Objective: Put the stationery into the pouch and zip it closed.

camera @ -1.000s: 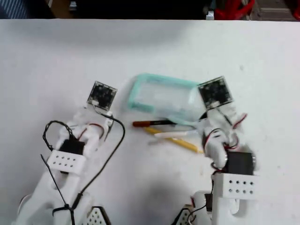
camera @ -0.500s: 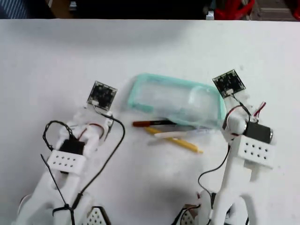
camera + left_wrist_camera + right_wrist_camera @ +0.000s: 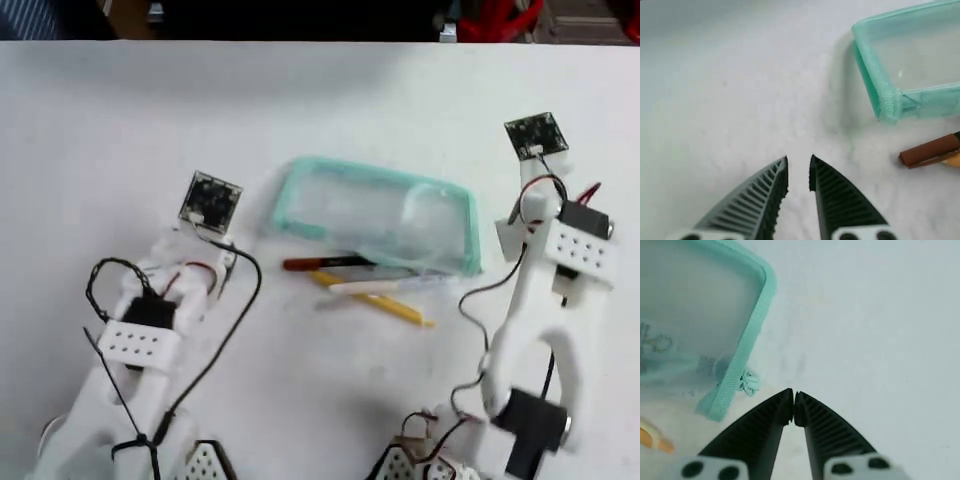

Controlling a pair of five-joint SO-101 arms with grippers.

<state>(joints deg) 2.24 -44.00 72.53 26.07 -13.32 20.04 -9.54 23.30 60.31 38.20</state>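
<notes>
While pens (image 3: 345, 263) lie beside it, clear teal-edged pouch (image 3: 380, 176), left hand (image 3: 798, 161) slightly parted, right hand (image 3: 793, 397) pressed together.

White table, clutter past its far edge.
Table (image 3: 330, 100) is matte white with faint smudges. A dark strip runs beyond the far edge, with a red item (image 3: 495, 20) toward its right end and blue striped fabric (image 3: 25, 18) at its left corner.

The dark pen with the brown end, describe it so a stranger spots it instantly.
In the high view, find the teal-edged clear pouch at the centre; a few pens lie just below it. The dark pen is the one nearest the pouch, its reddish-brown end sticking out leftward, while the white pen and yellow pen are pale.
</notes>
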